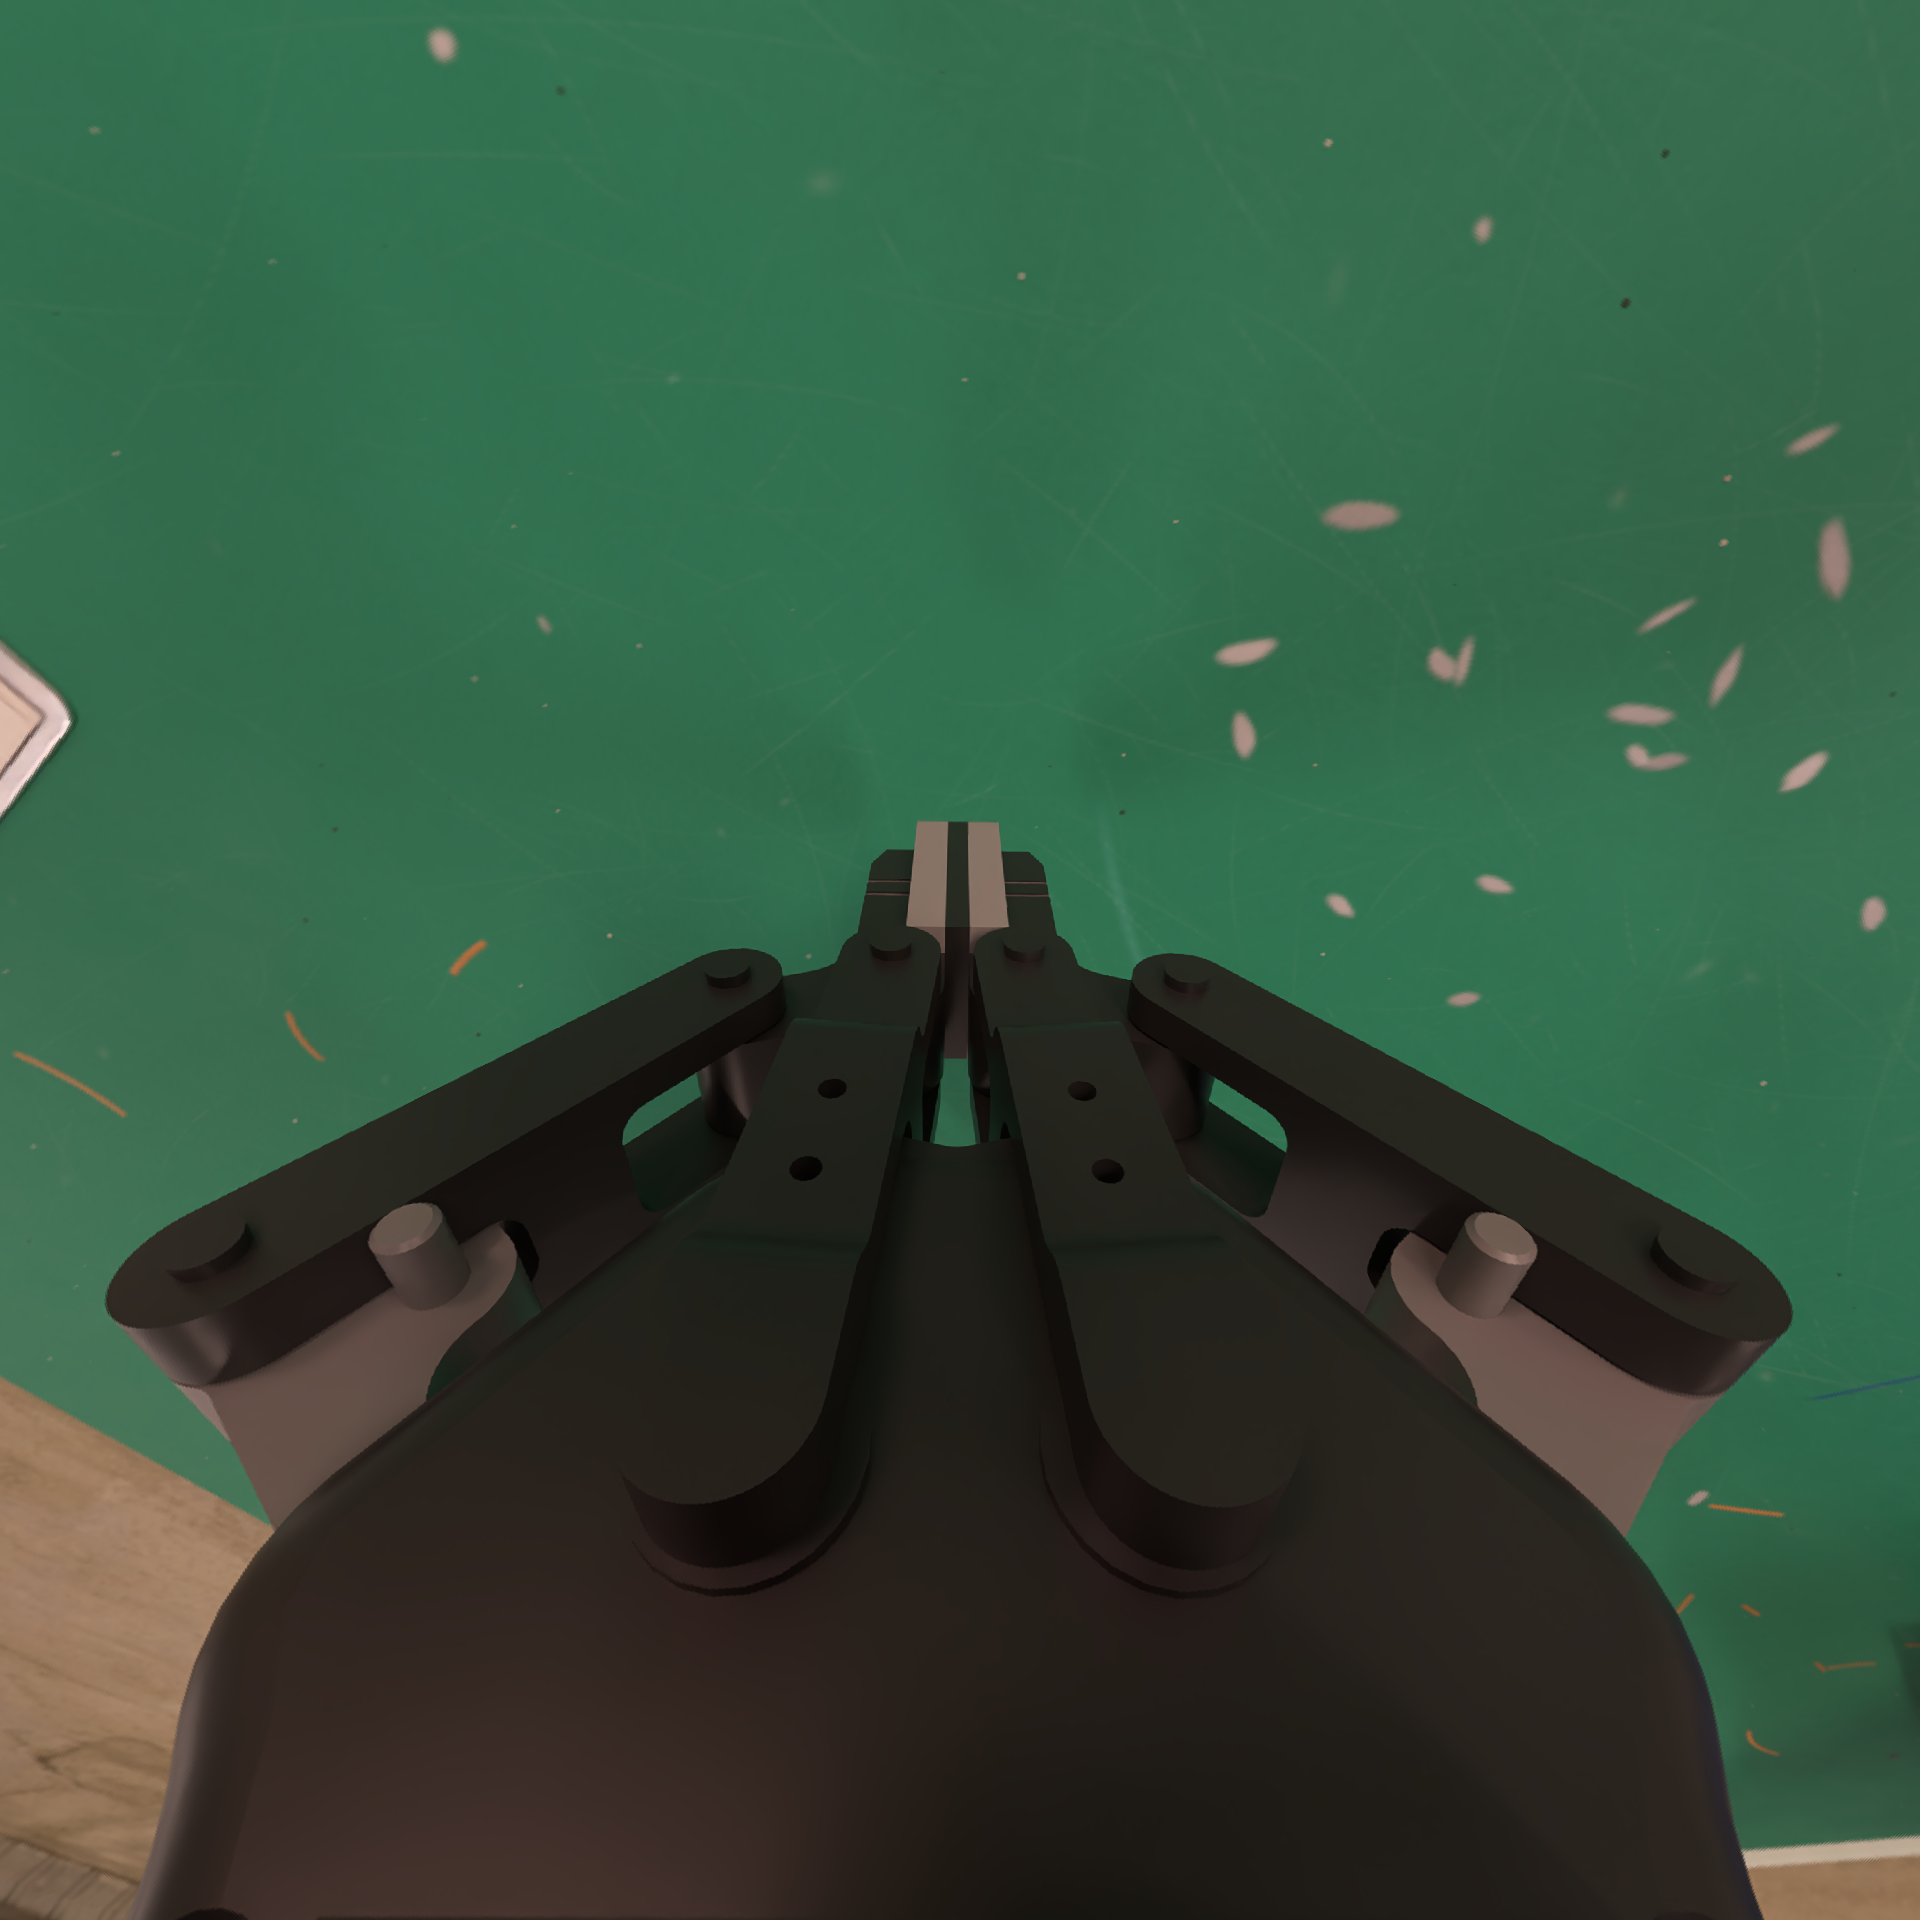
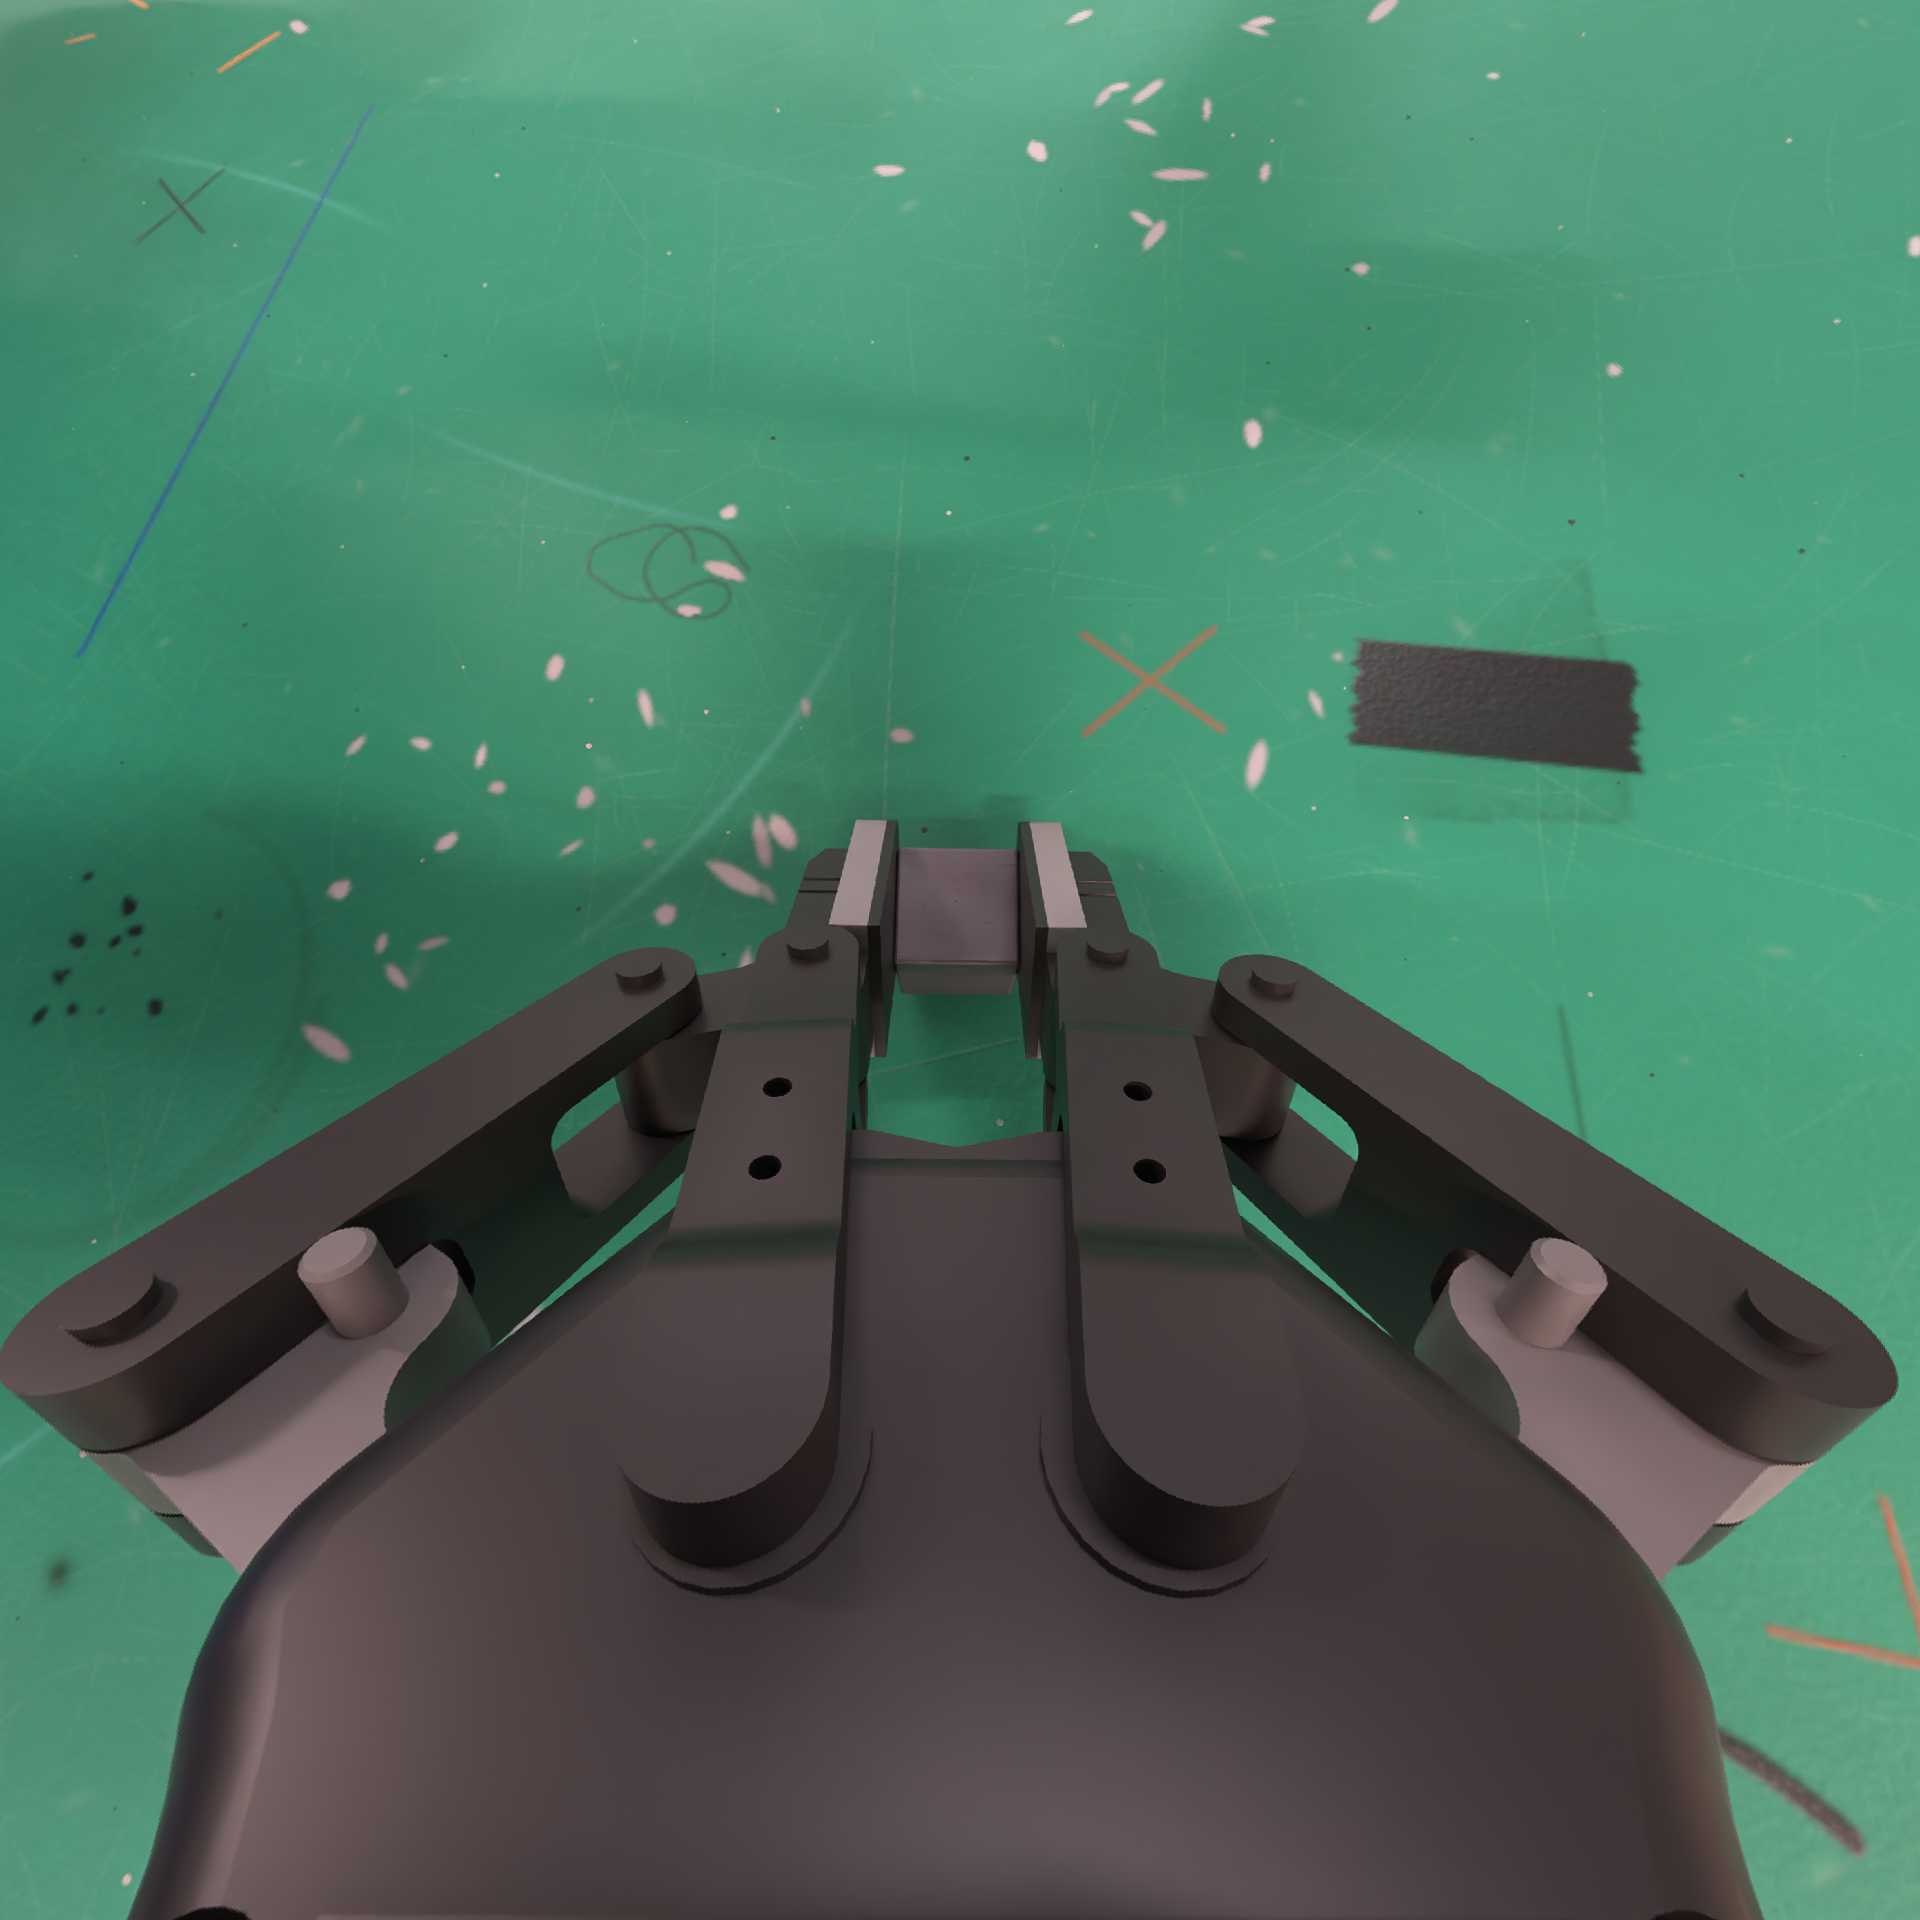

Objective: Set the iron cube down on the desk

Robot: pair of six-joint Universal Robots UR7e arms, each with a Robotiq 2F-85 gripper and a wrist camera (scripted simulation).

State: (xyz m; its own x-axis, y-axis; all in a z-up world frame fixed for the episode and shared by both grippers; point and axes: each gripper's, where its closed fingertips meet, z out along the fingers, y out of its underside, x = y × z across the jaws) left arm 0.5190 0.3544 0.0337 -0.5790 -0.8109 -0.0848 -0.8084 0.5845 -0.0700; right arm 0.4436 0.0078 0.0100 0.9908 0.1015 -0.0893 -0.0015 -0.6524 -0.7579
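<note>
In the right wrist view, my right gripper [image 2: 957,883] is shut on the iron cube [image 2: 956,906], a small dull grey block held between the two pale pads. It hangs over the green desk mat [image 2: 935,468]; I cannot tell whether the cube touches the mat. In the left wrist view, my left gripper [image 1: 957,873] is shut and empty, its pads pressed together above the green mat [image 1: 727,416]. The cube does not show in the left wrist view.
A strip of black tape [image 2: 1496,707] lies on the mat to the right of the cube, beside an orange cross mark [image 2: 1151,681]. A pale object's corner [image 1: 26,727] shows at the left edge. The wooden desk top [image 1: 94,1621] shows beyond the mat's corner.
</note>
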